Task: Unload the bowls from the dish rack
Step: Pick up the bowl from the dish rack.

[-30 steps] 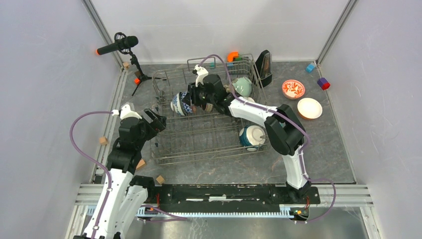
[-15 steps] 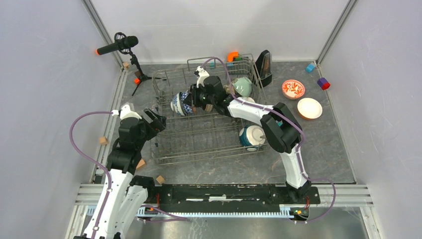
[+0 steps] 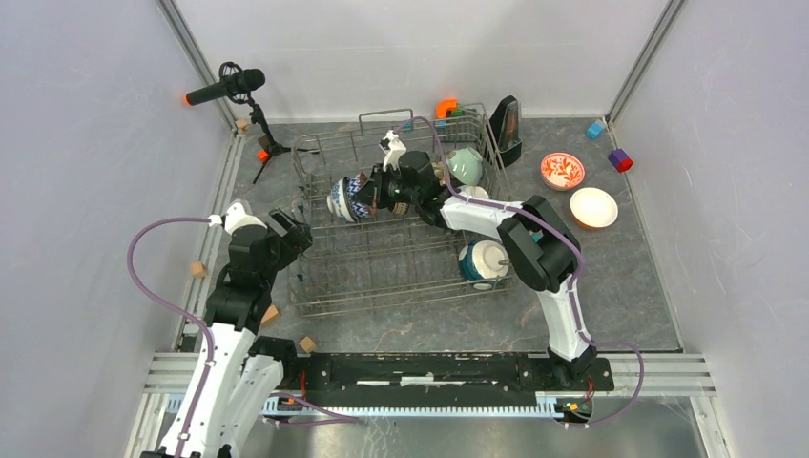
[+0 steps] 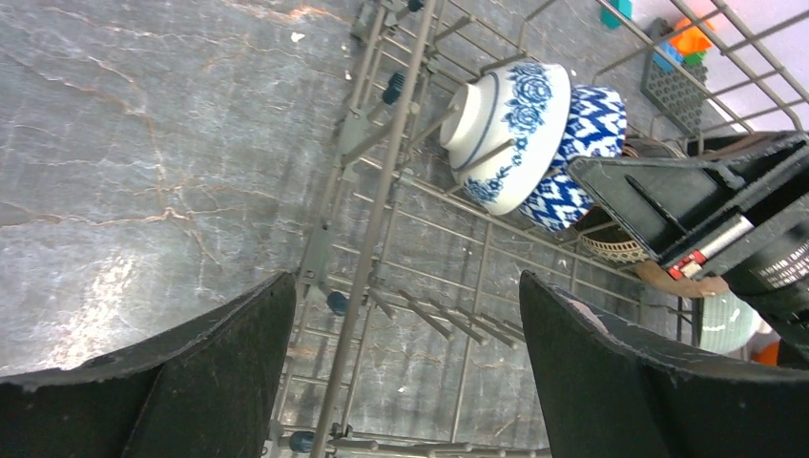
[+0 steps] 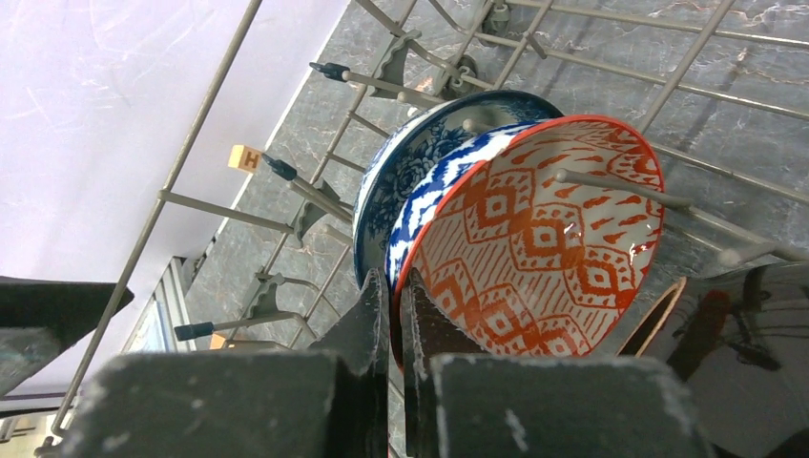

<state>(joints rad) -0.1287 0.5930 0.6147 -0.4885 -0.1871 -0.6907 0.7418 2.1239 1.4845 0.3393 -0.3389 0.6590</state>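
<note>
Pinching only the rim, the R gripper [image 5: 396,286] has its jaws closed thin on the edge of the red-lattice bowl [image 5: 544,239]. That bowl stands on edge btwn tines in the left part of the dish rack [image 3: 382,258], nested against the blue-white bowl [image 5: 401,162]. L gripper [image 4: 408,286] hangs wide open w/ nothing in it, just outside the rack's left side.

Risks, as a judgement: glazed ceramic is slick & the bite is narrow, so the bowl could swivel or slip out on a lift. A tine [image 5: 620,196] lies across its mouth & may snag. The nested neighbour could get dragged or tipped.

Bowl: round, glossy, orange-red diamonds inside, blue zigzag outside. Rack: thin grey wire, dark-capped tines.
</note>
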